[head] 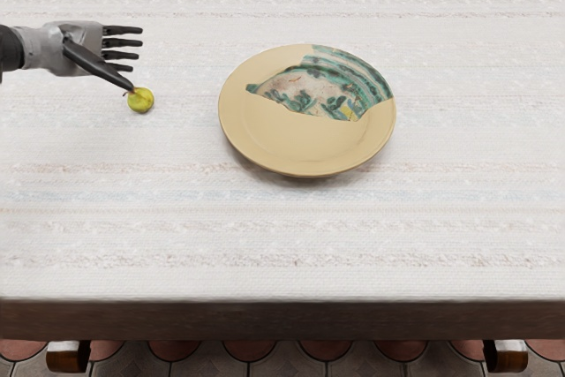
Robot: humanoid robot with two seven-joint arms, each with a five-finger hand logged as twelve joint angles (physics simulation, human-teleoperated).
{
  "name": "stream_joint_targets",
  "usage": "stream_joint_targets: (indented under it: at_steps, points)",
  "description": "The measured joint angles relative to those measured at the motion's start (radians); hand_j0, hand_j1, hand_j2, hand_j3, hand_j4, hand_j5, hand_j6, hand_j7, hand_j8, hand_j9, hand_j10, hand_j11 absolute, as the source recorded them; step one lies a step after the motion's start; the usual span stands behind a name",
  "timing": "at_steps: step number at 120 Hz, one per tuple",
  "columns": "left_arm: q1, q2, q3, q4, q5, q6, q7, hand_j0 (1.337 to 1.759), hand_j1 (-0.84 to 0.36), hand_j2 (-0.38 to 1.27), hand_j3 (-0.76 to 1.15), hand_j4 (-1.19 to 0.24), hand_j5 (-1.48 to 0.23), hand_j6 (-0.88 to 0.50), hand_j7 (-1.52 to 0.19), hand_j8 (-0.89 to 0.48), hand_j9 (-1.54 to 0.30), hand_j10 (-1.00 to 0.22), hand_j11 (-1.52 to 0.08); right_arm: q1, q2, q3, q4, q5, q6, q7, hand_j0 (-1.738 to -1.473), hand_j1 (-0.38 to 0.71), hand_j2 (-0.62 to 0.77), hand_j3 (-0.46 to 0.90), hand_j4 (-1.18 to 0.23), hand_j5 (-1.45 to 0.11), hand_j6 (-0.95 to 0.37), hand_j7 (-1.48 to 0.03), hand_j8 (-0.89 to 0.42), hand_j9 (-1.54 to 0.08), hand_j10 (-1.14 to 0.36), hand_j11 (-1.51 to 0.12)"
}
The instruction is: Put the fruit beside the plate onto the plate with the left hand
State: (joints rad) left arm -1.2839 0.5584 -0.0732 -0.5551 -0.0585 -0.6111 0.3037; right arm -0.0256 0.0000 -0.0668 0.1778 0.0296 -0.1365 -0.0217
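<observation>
A small yellow-green fruit point(140, 100) lies on the white tablecloth, well to the left of the plate point(291, 134). The plate is tan with a green and white painted pattern on its far half, and nothing rests on it. My left hand point(113, 52) reaches in from the left edge, just up and left of the fruit. Its dark fingers are spread straight out and hold nothing. The thumb tip comes right down to the fruit's upper left side; I cannot tell if it touches. The right arm does not show.
The table point(282, 236) is covered in pale striped cloth and runs the full width of the view. Its dark wooden front edge point(282, 318) lies near the bottom, with tiled floor below.
</observation>
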Motion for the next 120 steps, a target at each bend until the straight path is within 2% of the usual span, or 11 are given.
stream_joint_targets:
  at_steps: [24,37,50,77,102,120]
  points:
    - [-0.024,0.0,0.001,0.011,0.07,0.0,0.0,1.658,0.35,0.0,0.0,0.0,0.0,0.0,0.0,0.0,0.0,0.0,0.0,-0.006,0.0,0.0,-0.002,-0.002,0.0,-0.005,-1.658,-0.31,-0.01,0.0,-0.03,-0.04,-0.03,-0.04,-0.03,-0.04,-0.03,-0.04]
    - [-0.096,0.0,0.001,0.013,0.263,0.0,0.0,1.658,0.35,0.0,0.0,0.0,0.0,0.0,0.0,0.0,0.0,0.0,0.0,-0.008,0.0,0.001,-0.004,-0.002,0.0,-0.007,-1.658,-0.31,-0.01,0.0,-0.03,-0.04,-0.03,-0.04,-0.03,-0.04,-0.03,-0.04]
    - [-0.131,-0.002,0.002,0.015,0.436,0.0,0.002,1.658,0.35,0.0,0.0,0.0,0.0,0.0,0.0,0.0,0.0,0.0,0.0,-0.009,0.0,0.001,-0.004,-0.002,0.0,-0.008,-1.658,-0.31,-0.01,0.0,-0.03,-0.04,-0.03,-0.04,-0.03,-0.04,-0.03,-0.04]
    - [-0.135,-0.044,0.011,0.01,0.72,0.0,0.004,1.658,0.35,0.0,0.0,0.0,0.0,0.0,0.0,0.0,0.0,0.0,0.0,-0.009,0.0,0.001,-0.004,-0.002,0.0,-0.009,-1.658,-0.31,-0.01,0.0,-0.03,-0.04,-0.03,-0.04,-0.03,-0.04,-0.03,-0.04]
    - [-0.2,-0.166,0.211,0.01,0.795,0.0,0.004,1.658,0.35,0.0,0.0,0.0,0.0,0.0,0.0,0.0,0.0,0.0,0.0,-0.009,0.0,0.001,-0.004,-0.002,0.0,-0.01,-1.658,-0.31,-0.01,0.0,-0.03,-0.04,-0.03,-0.04,-0.03,-0.04,-0.03,-0.04]
    - [-0.204,-0.201,0.298,0.01,0.825,0.0,0.001,1.658,0.35,0.0,0.0,0.0,0.0,0.0,0.0,0.0,0.0,0.0,0.0,-0.01,0.0,0.001,-0.004,-0.002,0.0,-0.01,-1.658,-0.31,-0.01,0.0,-0.03,-0.04,-0.03,-0.04,-0.03,-0.04,-0.03,-0.04]
